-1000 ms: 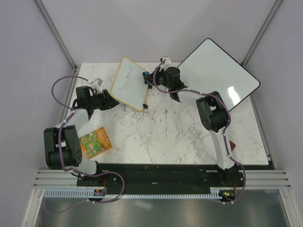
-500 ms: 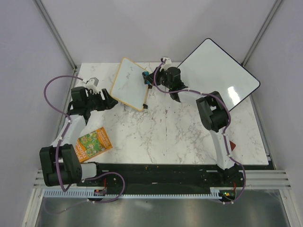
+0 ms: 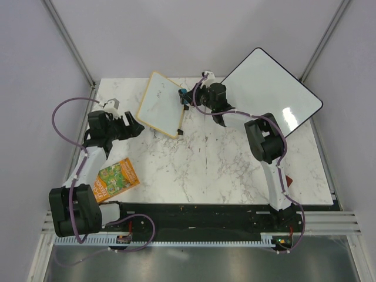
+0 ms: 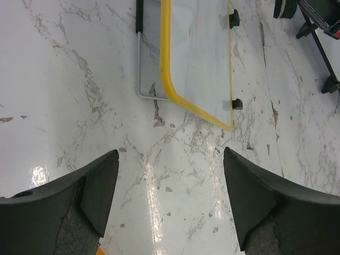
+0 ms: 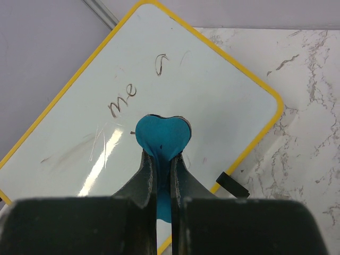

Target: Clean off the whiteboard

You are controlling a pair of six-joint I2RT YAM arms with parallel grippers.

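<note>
While R claw grips blue eraser, whiteboard reads "me".

White arms with black joints, looping purple cables, dark wedge-shaped left pincer fingers

The whiteboard runs past the top edge.

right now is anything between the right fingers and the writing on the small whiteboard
Nothing visible. The right fingers are shut on a blue eraser aimed at the whiteboard, with only bare board between it and the writing. The left fingers are open and apart from the board, off that path.
</note>
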